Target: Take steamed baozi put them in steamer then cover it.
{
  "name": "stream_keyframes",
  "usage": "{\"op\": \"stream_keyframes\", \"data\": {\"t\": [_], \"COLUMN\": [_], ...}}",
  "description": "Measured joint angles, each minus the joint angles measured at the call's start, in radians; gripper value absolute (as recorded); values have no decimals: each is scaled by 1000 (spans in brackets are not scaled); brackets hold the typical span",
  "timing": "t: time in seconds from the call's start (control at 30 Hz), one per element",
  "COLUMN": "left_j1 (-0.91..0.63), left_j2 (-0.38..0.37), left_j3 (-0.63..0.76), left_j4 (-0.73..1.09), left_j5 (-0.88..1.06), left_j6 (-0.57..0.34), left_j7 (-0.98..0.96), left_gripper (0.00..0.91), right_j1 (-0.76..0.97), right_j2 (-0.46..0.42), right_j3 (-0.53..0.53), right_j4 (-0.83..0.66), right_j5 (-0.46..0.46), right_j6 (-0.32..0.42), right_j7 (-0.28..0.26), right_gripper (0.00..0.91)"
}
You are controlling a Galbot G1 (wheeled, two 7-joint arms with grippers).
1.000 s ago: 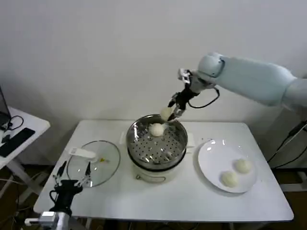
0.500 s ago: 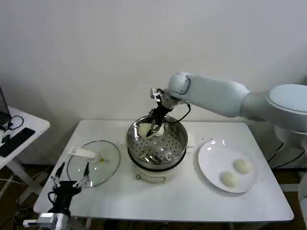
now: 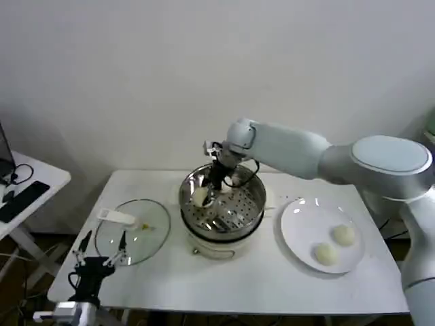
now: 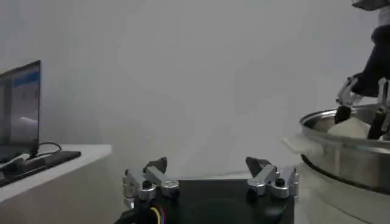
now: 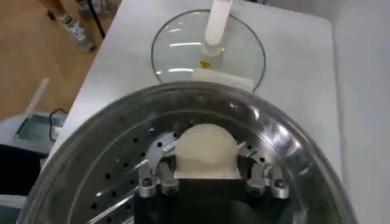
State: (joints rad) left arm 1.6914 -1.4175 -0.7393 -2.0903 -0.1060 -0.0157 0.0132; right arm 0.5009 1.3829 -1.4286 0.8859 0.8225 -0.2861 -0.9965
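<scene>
The left gripper waits low at the table's near edge, jaws spread and empty, just short of the cover, which lies flat beside the steamer. On the plate to the right sit two baozi, well apart from the steamer. Farther back, the right gripper reaches down inside the basket with its fingers closed around a third baozi, low over the perforated floor near the left wall. A fourth seems to lie behind it, though the arm hides most of it. The risks, as I judge them: soft dough may stick to the fingers and lift out when they part, or the bun may get pressed against the wall and dented. Count: four baozi, one steamer, one cover, one plate.
</scene>
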Motion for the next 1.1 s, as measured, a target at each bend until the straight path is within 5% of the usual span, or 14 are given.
{"op": "stream_keyframes", "data": {"t": [0.37, 0.47, 1.1], "left_j1": [-3, -3, -9], "left_j2": [0, 0, -2], "left_j3": [2, 4, 3], "left_j4": [8, 8, 12], "left_j5": [0, 0, 1], "left_j6": [0, 0, 2], "left_j7": [-1, -1, -6], "left_gripper": [907, 907, 907], "right_j1": [-19, -23, 28], "right_j2": [6, 7, -33], "right_j3": [0, 1, -13], "right_j4": [-2, -2, 49], "right_j5": [-11, -11, 0], "right_j6": [1, 3, 17], "right_j7": [6, 11, 1], "right_gripper": [746, 907, 907]}}
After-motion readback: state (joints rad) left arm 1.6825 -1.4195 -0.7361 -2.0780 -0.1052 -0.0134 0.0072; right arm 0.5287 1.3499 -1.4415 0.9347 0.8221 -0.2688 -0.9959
